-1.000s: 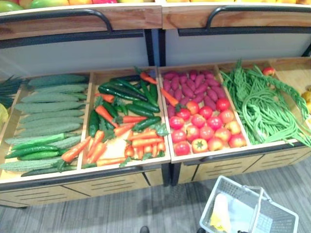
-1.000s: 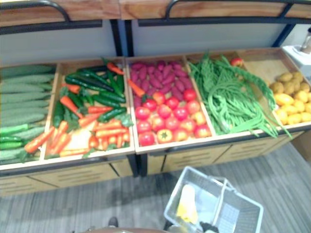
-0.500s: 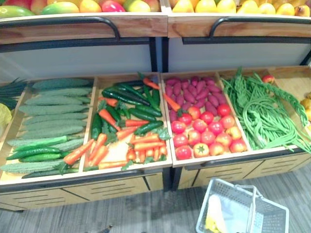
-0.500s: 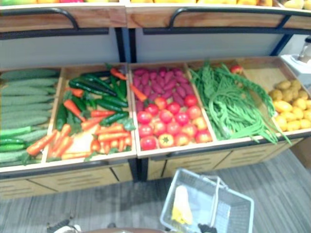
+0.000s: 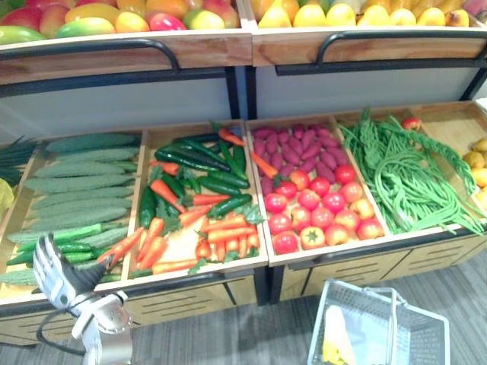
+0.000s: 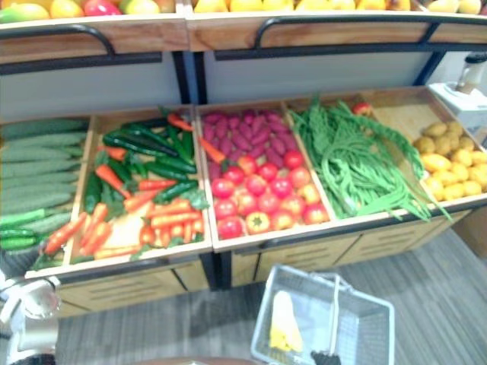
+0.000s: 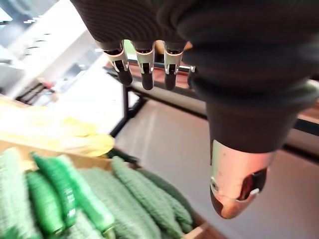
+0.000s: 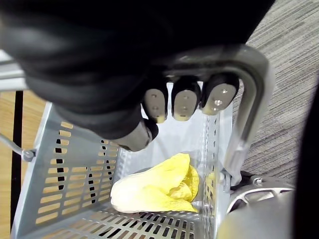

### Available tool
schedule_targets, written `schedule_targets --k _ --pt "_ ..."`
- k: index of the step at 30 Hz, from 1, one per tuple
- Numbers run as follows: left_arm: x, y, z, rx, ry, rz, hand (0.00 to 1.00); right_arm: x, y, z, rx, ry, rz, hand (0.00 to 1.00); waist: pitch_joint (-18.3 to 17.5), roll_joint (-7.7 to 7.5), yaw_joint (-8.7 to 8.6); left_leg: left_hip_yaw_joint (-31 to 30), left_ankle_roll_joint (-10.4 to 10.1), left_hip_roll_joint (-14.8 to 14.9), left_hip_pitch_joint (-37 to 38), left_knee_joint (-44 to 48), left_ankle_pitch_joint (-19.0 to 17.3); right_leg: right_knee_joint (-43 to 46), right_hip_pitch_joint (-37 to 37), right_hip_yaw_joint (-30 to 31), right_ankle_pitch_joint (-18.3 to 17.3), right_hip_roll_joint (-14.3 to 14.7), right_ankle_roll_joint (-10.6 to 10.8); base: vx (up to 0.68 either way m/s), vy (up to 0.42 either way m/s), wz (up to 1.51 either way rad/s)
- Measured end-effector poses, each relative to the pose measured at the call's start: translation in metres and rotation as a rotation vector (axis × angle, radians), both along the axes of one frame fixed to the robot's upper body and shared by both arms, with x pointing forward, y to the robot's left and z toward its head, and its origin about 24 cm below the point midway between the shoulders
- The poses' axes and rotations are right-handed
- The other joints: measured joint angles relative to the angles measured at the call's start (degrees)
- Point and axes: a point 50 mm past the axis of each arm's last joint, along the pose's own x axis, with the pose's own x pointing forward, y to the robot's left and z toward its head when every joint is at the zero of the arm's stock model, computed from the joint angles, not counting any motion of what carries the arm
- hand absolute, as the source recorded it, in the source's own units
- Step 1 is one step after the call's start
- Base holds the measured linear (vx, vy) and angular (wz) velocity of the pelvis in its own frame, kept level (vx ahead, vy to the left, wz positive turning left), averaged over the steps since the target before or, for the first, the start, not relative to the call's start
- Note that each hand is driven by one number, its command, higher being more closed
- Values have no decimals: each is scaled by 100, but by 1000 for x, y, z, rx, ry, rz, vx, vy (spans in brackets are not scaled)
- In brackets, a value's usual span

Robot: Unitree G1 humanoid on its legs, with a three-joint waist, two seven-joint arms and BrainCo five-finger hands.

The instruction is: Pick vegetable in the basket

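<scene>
Vegetables lie sorted in wooden bins (image 5: 228,268) on a sloping shop display. At the robot's far left are cucumbers (image 5: 84,179), then carrots (image 5: 228,226) mixed with dark green peppers (image 5: 194,156), then tomatoes (image 5: 319,213) below purple sweet potatoes (image 5: 300,148), then long green beans (image 5: 411,171). None is in a hand yet. The basket (image 5: 423,340), of pale grey mesh, hangs low in front of the tomato bin, above the floor, with one yellow item (image 5: 335,344) inside. The right hand (image 8: 183,103) has its fingers curled round the basket's handle (image 8: 251,109) and carries it. The left hand (image 5: 52,275) hovers at the front edge of the cucumber bin, fingers straight, thumb apart, holding nothing. Its wrist view looks past the fingertips over the cucumbers. One likely risk is that the cucumbers are packed side by side, so fingers coming down between them could shove a neighbour over the bin's low front lip. A long cucumber gripped near one end may also swing and slip. The basket is well to the right of this hand, so a loose hold on the carry across could drop the vegetable short of it.
</scene>
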Motion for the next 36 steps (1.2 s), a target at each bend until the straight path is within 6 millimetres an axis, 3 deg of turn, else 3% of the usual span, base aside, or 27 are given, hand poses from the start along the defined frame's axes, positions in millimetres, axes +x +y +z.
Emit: schedule_targets --k 9,16,21,29,36 --pt "39 -47 5 196 244 -520 0 6 -4 3 8 -26 47 100 -9 42 -50 266 -1 -25 -14 0 -40 -151 -145 255 110 7 17 14 3 -14" --pt "62 -68 -8 225 407 -718 0 17 -4 6 -4 -60 84 100 32 105 -156 537 -37 -20 -60 23 -67 -200 -356 520 205 44 1 31 -10 -21" --pt "78 -76 -11 268 478 -770 0 23 -6 8 -16 -81 96 100 95 168 -278 654 -38 -21 -110 34 -67 -202 -462 595 224 47 0 16 -18 -10" --pt "91 -73 -13 265 530 -753 0 30 -8 12 -29 -107 108 100 152 203 -271 933 -49 -2 -212 36 -75 -180 -725 845 275 63 -19 -8 -32 -16" --pt "92 -66 -18 249 571 -710 0 34 -9 14 -36 -121 109 100 267 214 -266 945 -49 -4 -229 37 -75 -149 -766 860 275 59 -19 -13 -40 -2"
